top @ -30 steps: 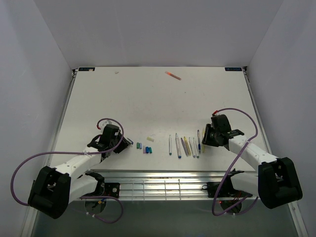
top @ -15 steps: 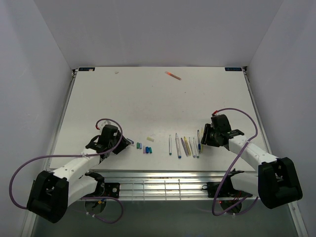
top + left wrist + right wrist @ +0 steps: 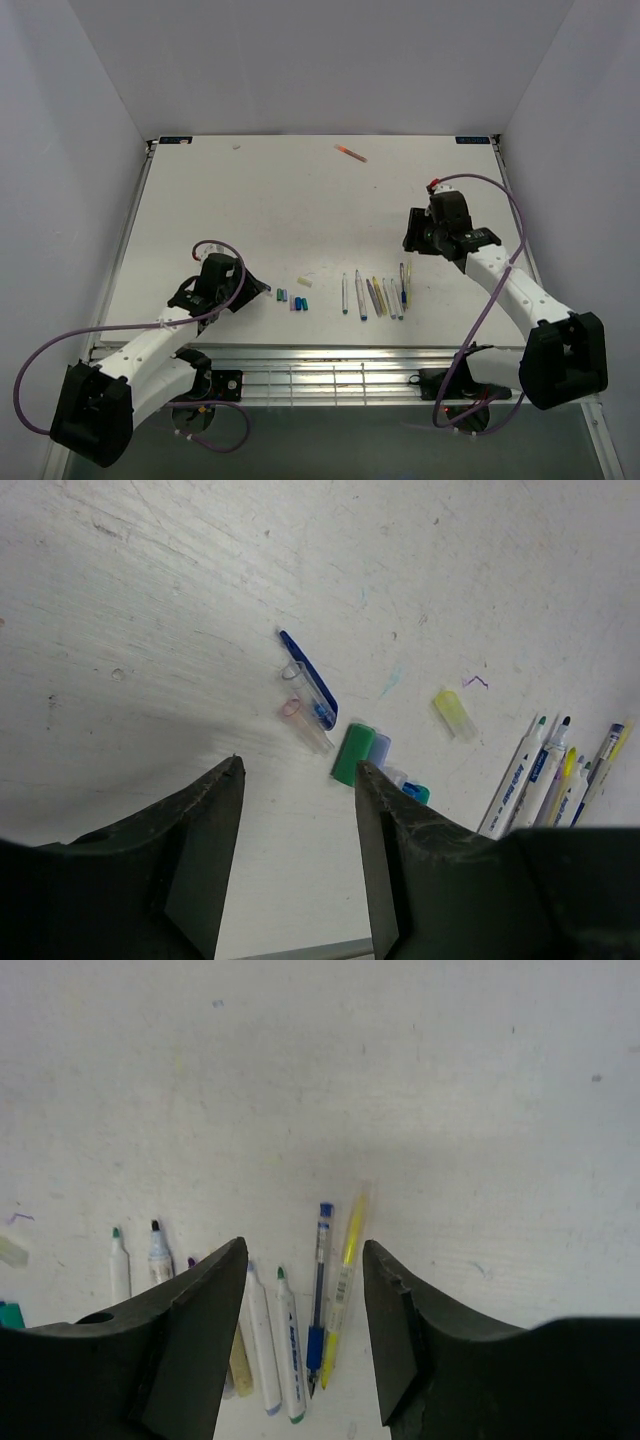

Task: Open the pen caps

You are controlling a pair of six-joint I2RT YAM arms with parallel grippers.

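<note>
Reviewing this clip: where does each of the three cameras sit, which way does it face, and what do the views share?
Top external: fixed above and behind the bases, looking down at the table. It shows the left arm, the right arm, the caps and the pens.
Left wrist: mounted on the left arm, looking down past the left fingers at the caps.
Right wrist: mounted on the right arm, looking down past the right fingers at the pens.
Shared: all three views show the pens.

green cap (image 3: 352,754) | yellow cap (image 3: 453,712) | blue-and-clear cap (image 3: 308,685) | orange pen (image 3: 351,153) | white table (image 3: 300,200)
</note>
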